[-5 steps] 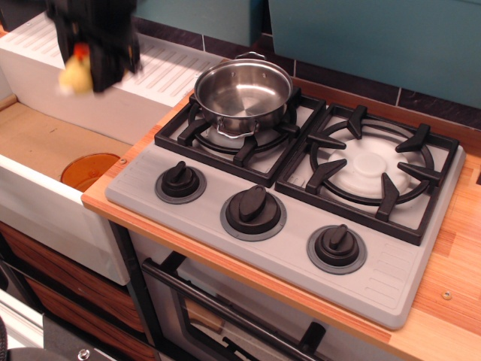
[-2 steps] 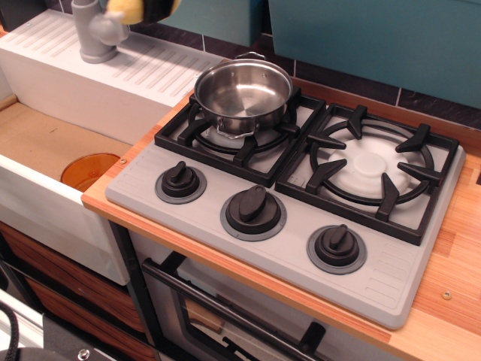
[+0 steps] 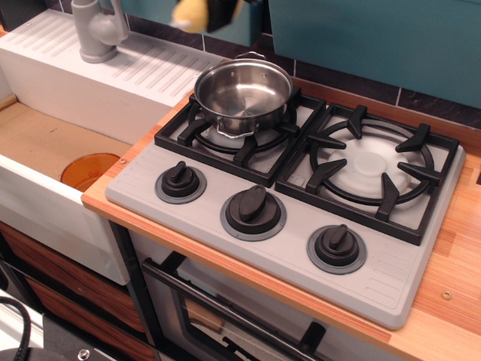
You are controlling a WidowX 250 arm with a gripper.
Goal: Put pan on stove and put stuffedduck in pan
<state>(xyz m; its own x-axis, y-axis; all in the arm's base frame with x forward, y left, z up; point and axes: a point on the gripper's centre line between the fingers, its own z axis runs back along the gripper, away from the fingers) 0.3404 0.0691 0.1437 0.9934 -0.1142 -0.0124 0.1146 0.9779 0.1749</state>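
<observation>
I see the stuffedduck [image 3: 190, 13] at the frame's top edge, blurred, just left of the dark gripper [image 3: 219, 10]; grip state and duck heading unreadable. The pan [image 3: 243, 93] sits on the stove's [image 3: 301, 248] left burner.

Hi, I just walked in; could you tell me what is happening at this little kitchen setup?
The stainless-steel pan already sits on the left burner of the grey stove, and it is empty. At the top edge of the picture, a blurred yellow stuffed duck is carried in the air by the robot's dark tool, above and behind the pan. The tool is mostly cut off, so its grip cannot be made out. The duck is not yet in the pan.
</observation>
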